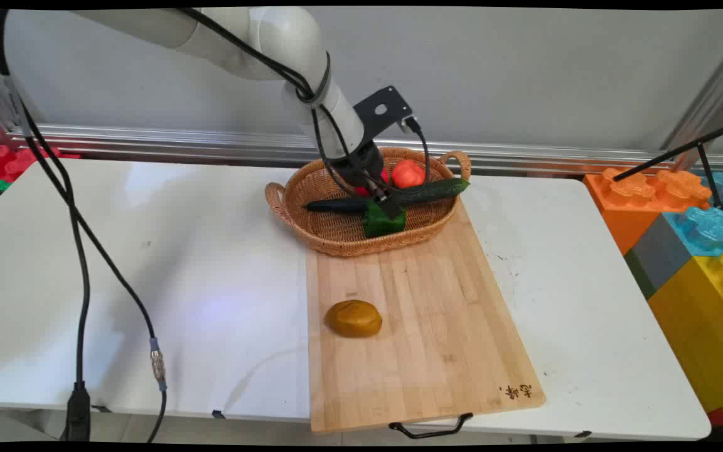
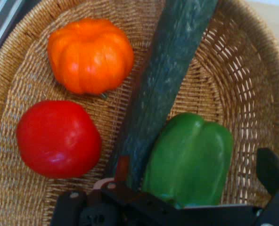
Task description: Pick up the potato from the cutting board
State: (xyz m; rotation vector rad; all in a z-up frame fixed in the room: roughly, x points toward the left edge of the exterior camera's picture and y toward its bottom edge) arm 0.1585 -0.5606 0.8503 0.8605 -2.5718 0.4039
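Inside the wicker basket (image 1: 336, 235) at the cutting board's (image 1: 424, 326) far edge, the gripper (image 2: 196, 200) straddles the green pepper (image 2: 189, 157) with fingers spread, beside the cucumber (image 2: 163, 89), red tomato (image 2: 57, 139) and orange pumpkin (image 2: 90, 54).

Tan woven basket (image 2: 252, 94), green pepper (image 2: 191, 160) (glossy), perhaps orange pumpkin (image 2: 90, 54).

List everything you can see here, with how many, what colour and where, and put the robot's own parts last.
basket: one, tan wicker, on the cutting board's far end
cucumber: one, dark green, lying across the basket
green pepper: one, in the basket, beside the cucumber
red tomato: one, in the basket
orange pumpkin: one, ribbed, in the basket
cutting board: one, light wood, on the white table
potato: one, brownish yellow, on the board's near left
toy blocks: several, multicoloured, right of the table
claw: one, black, open around the green pepper
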